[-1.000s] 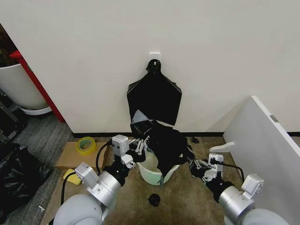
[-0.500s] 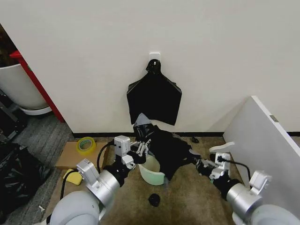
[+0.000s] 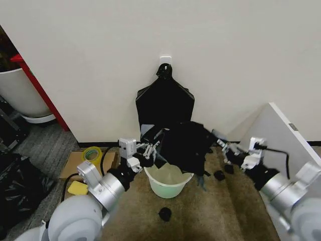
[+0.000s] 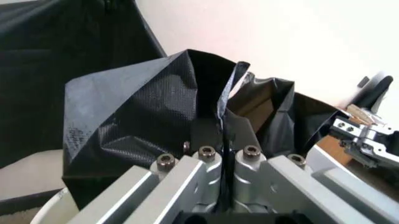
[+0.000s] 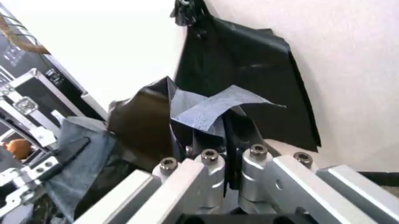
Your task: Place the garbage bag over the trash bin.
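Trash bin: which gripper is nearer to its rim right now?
Left. The left gripper is just above the trash bin rim's left edge, clamping the garbage bag; the right gripper holds the bag's other side, farther right of the rim.

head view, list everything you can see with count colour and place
garbage bag: 1, black, stretched between both grippers above the bin
trash bin: 1, white with pale green base, on the floor by the wall
bundle of bags: 1, black, hanging on the wall
tape roll: 1, yellow-green, on cardboard at left
crumpled scraps: 3, black, on the floor near the bin
large container: 1, white with red frame, far left
white panel: 1, at right
left gripper: shut on the bag's edge
right gripper: shut on the bag's opposite edge
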Robot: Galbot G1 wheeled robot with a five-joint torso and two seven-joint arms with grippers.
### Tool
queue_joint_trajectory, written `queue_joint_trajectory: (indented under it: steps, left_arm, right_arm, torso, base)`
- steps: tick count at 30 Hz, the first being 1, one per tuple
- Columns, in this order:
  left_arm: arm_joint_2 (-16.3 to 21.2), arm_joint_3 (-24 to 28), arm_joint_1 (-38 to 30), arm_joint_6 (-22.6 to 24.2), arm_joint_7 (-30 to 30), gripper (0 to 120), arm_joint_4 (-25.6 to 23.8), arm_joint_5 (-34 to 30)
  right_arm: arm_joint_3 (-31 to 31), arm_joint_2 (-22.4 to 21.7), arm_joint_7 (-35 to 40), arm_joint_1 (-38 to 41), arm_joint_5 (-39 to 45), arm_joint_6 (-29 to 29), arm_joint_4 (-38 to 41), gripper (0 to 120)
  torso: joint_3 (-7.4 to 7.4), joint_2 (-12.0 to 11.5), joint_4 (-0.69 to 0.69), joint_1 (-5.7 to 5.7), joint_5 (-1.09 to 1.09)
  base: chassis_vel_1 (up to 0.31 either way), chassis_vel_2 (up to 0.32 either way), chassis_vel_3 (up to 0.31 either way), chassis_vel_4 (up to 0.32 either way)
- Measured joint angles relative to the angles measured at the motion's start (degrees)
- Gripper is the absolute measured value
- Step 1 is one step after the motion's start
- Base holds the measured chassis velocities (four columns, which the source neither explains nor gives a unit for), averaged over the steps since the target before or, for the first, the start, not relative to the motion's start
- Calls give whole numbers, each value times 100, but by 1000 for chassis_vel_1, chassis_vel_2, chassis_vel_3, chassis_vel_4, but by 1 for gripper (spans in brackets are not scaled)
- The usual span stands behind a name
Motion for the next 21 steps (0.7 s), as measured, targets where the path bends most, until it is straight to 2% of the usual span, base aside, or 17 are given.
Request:
queue_joint_trajectory:
  steps: [3,7,11,12,17,18,21]
  left_arm:
    - [-25,1,0,20,-21,0,0,14]
    - [-77,-47,96,26,-44,0,0,192]
    - [-21,-351,136,8,-47,0,1,177]
    - [39,-561,111,-3,-55,0,2,74]
    - [225,-1245,108,-19,-94,0,3,-375]
    - [225,-1245,108,-19,-94,0,3,-375]
    - [256,-1447,161,-29,-100,0,4,-429]
  right_arm:
    - [-134,6,33,82,44,-2,0,0]
    - [-666,306,66,348,-64,-3,-3,0]
    - [-1040,481,88,762,-12,-2,-5,0]
    - [-1173,487,90,994,100,11,-5,0]
    - [-1640,316,100,1975,738,66,-5,0]
    - [-1640,316,100,1975,738,66,-5,0]
    - [-2194,349,122,2405,610,100,-165,0]
  torso:
    - [0,0,1,0,0]
    - [0,0,0,0,0]
    - [0,0,1,0,0]
    - [0,0,2,0,0]
    - [0,0,2,0,-1]
    - [0,0,2,0,-1]
    - [0,0,3,0,-3]
  base:
    - [0,0,0,0]
    - [0,0,0,0]
    - [0,0,0,0]
    - [0,0,0,0]
    - [0,0,0,0]
    - [0,0,0,0]
    - [0,0,0,0]
